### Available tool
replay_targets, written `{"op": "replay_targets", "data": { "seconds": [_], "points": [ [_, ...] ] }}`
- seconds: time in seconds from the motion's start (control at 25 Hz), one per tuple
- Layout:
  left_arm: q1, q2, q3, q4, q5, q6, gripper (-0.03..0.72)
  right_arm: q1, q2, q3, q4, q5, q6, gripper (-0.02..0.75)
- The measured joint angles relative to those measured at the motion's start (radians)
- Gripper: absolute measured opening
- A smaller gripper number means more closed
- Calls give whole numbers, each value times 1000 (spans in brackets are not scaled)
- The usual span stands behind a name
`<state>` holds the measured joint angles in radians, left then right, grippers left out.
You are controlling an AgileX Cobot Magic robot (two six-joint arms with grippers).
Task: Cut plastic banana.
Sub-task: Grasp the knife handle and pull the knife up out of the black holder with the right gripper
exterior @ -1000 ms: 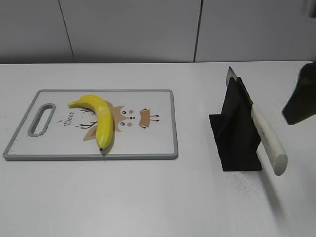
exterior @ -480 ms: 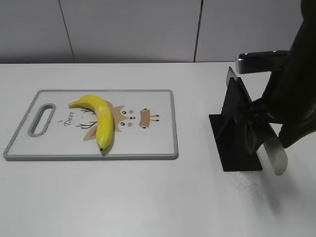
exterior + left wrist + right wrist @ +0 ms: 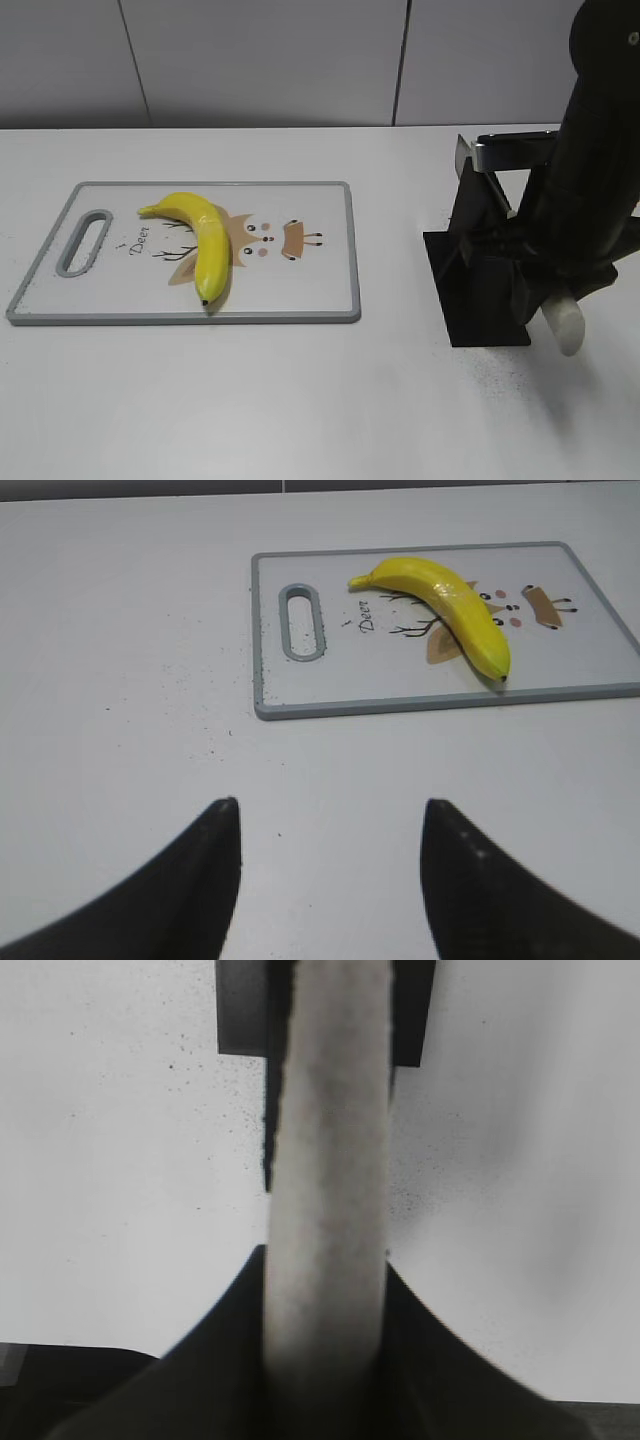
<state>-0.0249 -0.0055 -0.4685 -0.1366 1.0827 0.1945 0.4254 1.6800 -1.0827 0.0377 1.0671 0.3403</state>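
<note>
Banana (image 3: 203, 243) waits on the board (image 3: 300, 290) while the right claw (image 3: 325, 1360) seemingly pinches the knife handle (image 3: 327, 1180), next lifting it from the stand (image 3: 478, 290); left claw (image 3: 330, 865) gapes empty.

The plastic banana (image 3: 201, 244) lies on the cutting board (image 3: 300, 290); at 3 o'clock, the right hand (image 3: 545, 275) covers the knife handle (image 3: 567, 325).
</note>
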Motion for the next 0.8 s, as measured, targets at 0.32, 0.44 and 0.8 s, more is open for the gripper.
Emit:
{"op": "replay_targets", "data": {
  "seconds": [0.32,0.44,0.8],
  "points": [
    [0,0,0,0,0,0,561,0,-81,0,30,2,9,165],
    [0,0,0,0,0,0,560,0,-132,0,34,16,9,165],
    [0,0,0,0,0,0,560,1,-260,-17,37,44,3,164]
  ]
}}
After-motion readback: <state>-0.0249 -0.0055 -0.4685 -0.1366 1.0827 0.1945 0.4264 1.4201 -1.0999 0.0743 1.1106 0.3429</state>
